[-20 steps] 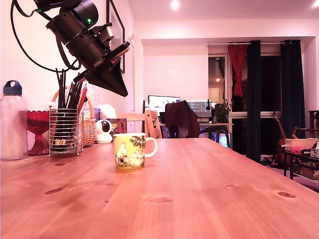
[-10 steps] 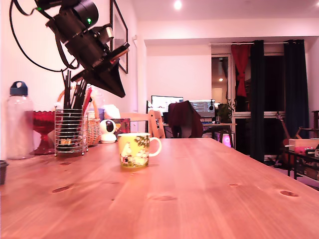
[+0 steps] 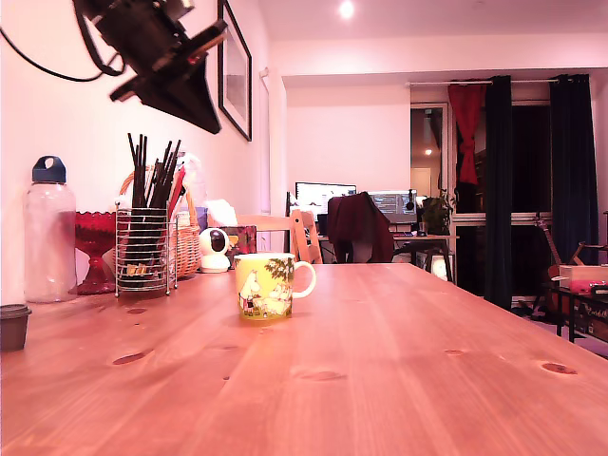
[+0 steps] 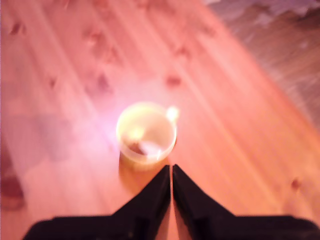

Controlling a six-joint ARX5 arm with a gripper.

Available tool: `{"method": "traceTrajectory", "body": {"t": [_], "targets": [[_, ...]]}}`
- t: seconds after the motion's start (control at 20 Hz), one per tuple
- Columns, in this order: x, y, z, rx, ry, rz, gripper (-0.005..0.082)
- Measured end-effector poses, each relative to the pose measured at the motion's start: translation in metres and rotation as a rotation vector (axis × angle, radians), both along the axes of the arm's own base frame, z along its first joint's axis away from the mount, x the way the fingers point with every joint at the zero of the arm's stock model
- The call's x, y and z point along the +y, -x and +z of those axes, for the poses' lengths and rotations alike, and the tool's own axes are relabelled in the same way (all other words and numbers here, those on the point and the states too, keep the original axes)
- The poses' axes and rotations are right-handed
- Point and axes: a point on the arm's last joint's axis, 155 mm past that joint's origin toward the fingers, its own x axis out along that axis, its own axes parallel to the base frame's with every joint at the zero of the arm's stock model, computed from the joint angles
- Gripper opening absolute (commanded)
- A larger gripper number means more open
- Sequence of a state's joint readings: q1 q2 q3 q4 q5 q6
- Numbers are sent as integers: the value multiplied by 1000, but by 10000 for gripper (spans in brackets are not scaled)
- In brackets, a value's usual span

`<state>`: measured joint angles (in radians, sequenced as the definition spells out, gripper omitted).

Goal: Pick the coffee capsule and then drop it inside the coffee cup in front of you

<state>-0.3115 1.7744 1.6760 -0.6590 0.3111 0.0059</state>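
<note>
The coffee cup (image 3: 265, 285), a yellow mug with cartoon figures and a white handle, stands upright on the wooden table (image 3: 399, 361). In the blurred wrist view the cup (image 4: 146, 131) lies just past the fingertips, and I cannot tell what is inside it. A small dark tapered pod with a wider top, the coffee capsule (image 3: 12, 327), stands at the exterior view's left edge, well apart from the cup. My gripper (image 3: 215, 124) hangs high above the table, left of the cup in the exterior view. Seen from the wrist, the gripper (image 4: 171, 168) is shut with nothing between its fingers.
Along the wall at the exterior view's left stand a clear bottle (image 3: 49, 233), a red glass bowl (image 3: 93, 249), a wire holder of dark sticks (image 3: 145, 247), a basket (image 3: 186, 245) and a small white camera (image 3: 215, 251). Chairs and a desk are behind the table.
The exterior picture has shifted, so table objects sit further right and the capsule has come into view at the left edge. The arm now sits higher and closer to the picture's top.
</note>
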Motion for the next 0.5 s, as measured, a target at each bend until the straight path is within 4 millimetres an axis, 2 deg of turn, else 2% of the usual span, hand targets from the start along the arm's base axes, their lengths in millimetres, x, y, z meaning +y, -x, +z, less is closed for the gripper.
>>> {"method": "traceTrajectory", "body": {"t": [0.25,0.5], "targets": [[14,24,-26,28,-13,43,-19],[26,37,-18,-61,32,112,-18]]}}
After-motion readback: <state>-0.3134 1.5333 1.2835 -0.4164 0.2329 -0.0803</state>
